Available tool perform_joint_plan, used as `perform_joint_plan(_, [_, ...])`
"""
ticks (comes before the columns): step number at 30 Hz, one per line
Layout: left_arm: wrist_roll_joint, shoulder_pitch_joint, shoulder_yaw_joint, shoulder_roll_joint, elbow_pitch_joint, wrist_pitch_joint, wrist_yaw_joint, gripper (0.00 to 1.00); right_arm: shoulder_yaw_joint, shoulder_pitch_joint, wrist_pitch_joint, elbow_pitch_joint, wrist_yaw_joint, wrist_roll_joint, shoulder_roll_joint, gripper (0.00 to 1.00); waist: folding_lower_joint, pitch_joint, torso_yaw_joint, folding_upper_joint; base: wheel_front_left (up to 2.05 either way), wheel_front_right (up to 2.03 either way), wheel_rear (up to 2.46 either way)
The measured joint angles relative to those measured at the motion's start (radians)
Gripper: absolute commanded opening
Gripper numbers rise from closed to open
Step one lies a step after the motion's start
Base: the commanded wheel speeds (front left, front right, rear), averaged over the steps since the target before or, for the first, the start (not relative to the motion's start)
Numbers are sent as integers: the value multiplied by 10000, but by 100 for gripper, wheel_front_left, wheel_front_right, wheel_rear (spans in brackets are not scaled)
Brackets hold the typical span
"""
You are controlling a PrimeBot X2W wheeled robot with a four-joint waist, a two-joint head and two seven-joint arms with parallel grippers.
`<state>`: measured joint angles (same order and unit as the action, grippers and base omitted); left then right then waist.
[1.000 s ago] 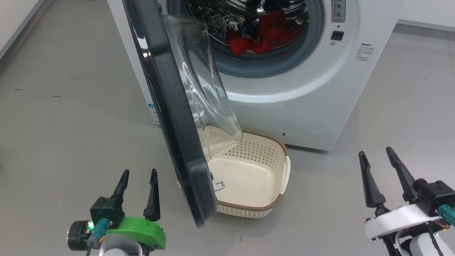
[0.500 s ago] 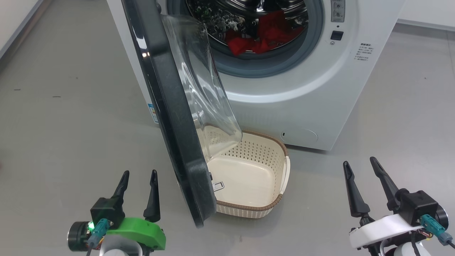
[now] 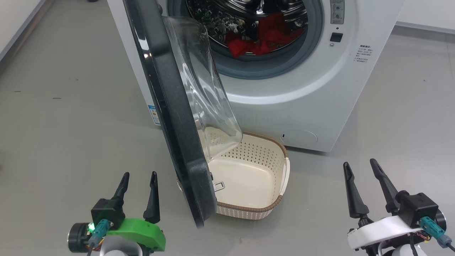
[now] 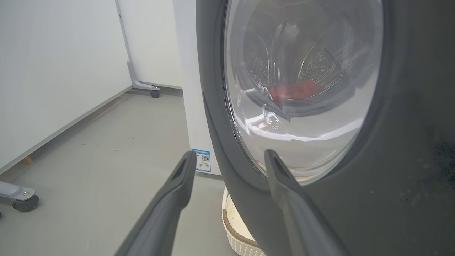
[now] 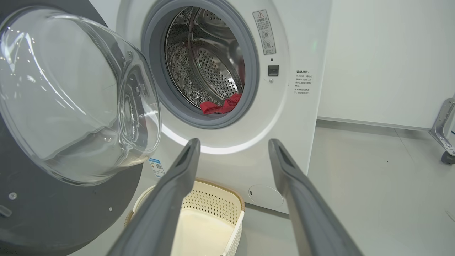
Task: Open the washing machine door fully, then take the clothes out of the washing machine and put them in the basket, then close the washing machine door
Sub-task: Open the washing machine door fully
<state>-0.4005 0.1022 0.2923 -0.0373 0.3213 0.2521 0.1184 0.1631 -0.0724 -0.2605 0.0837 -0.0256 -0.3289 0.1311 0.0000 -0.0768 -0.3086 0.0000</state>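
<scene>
Washing machine [image 3: 302,106]: white front-loader, far centre, standing on the grey floor [image 3: 71,124]. Washing machine door [image 3: 170,124]: glossy black, hinged on the machine's left side, swung out towards the near side and seen almost edge-on, its clear glass bowl bulging to the right. Clothes [image 3: 263,39]: red fabric, low in the steel drum, just behind the grey seal. Basket [image 3: 249,209]: cream, brown-rimmed, on the floor just in front of the machine, its left part hidden behind the door. Left gripper [image 3: 139,174]: near left, just beside the door's near edge, fingers spread wide, holding nothing. Right gripper [image 3: 359,163]: near right, well apart from the basket, fingers spread wide, holding nothing.
</scene>
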Motion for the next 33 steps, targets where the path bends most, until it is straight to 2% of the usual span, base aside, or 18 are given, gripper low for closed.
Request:
perform_joint_plan(1, [0, 0, 4, 0, 17, 0, 0, 38, -23, -7, 0, 10, -31, 63, -23, 100, 0, 8, 0, 0, 0, 0, 0])
perform_joint_plan(2, [0, -1, 8, 0, 35, 0, 0, 18, -44, -16, 0, 23, -79, 84, -40, 100, 0, 16, 0, 0, 0, 0, 0])
perform_joint_plan(3, [0, -2, 12, 0, 50, 0, 0, 18, -69, -30, 0, 36, -84, 104, -52, 100, 0, 22, -1, 0, 0, 0, 0])
perform_joint_plan(4, [-2, -3, 17, 0, 61, 0, 0, 0, -107, -46, 0, 42, -86, 148, -67, 100, 0, 29, -2, 0, 0, 0, 0])
perform_joint_plan(19, [92, -2, -211, 0, -334, -2, 6, 0, -571, -179, 0, 249, -293, 326, -341, 100, 1, 114, -75, 0, 0, 0, 0])
perform_joint_plan(25, [403, 37, -428, -2, -1473, 0, 6, 0, -844, -185, 0, 353, -341, 332, -399, 100, 1, 120, -136, 0, 0, 0, 0])
perform_joint_plan(33, [930, 491, -752, -6, -3708, 4, 8, 0, -1124, -185, 0, 479, -349, 433, -468, 100, 1, 131, -289, 0, 0, 0, 0])
